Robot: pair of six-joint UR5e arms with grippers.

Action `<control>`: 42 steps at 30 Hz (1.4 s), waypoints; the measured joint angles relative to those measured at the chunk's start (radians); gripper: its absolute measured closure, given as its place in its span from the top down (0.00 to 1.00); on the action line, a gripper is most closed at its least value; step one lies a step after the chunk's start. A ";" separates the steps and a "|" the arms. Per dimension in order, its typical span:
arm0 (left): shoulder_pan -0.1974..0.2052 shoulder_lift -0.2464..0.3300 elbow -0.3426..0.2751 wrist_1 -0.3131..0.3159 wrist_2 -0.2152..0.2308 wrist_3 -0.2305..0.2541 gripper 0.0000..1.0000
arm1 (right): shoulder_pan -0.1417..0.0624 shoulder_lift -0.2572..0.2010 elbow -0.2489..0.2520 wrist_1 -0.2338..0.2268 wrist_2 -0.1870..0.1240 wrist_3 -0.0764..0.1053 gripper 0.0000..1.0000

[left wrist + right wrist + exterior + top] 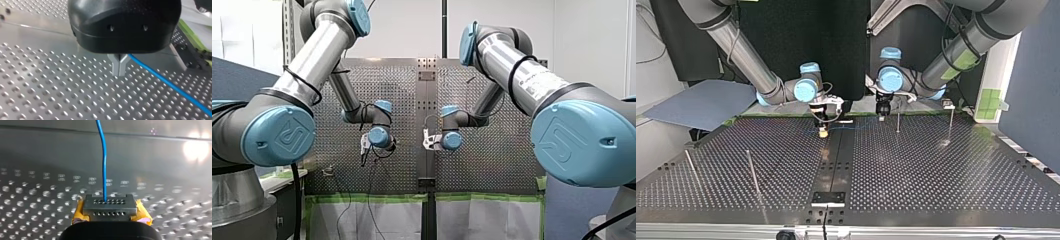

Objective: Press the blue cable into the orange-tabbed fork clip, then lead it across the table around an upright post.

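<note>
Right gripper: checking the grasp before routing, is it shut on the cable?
My right gripper is shut on the cable: its fingers sit pressed together, the cable running out from them.

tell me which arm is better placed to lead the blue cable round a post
Probably left: my left arm's fingers are shut on the cable close to a post. My right arm's fingers hold it farther from any post.
</note>
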 joint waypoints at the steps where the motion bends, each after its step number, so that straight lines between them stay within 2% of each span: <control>1: -0.004 0.011 0.000 -0.011 0.000 0.000 0.00 | 0.002 -0.008 0.001 0.008 0.000 0.000 0.00; 6: -0.021 0.050 -0.001 -0.050 -0.005 -0.001 0.00 | 0.007 -0.051 0.017 0.051 0.006 -0.001 0.00; 11: -0.035 0.093 -0.001 -0.093 -0.029 -0.007 0.00 | 0.008 -0.093 0.041 0.082 0.013 0.001 0.00; 20: -0.050 0.160 0.001 -0.118 -0.043 -0.058 0.00 | 0.008 -0.175 0.051 0.138 0.020 0.010 0.00; 27: -0.052 0.216 0.012 -0.129 -0.043 -0.079 0.00 | 0.011 -0.236 0.051 0.150 0.020 0.023 0.00; 42: -0.066 0.341 0.085 -0.194 -0.041 -0.065 0.00 | 0.011 -0.362 0.051 0.164 0.018 0.030 0.00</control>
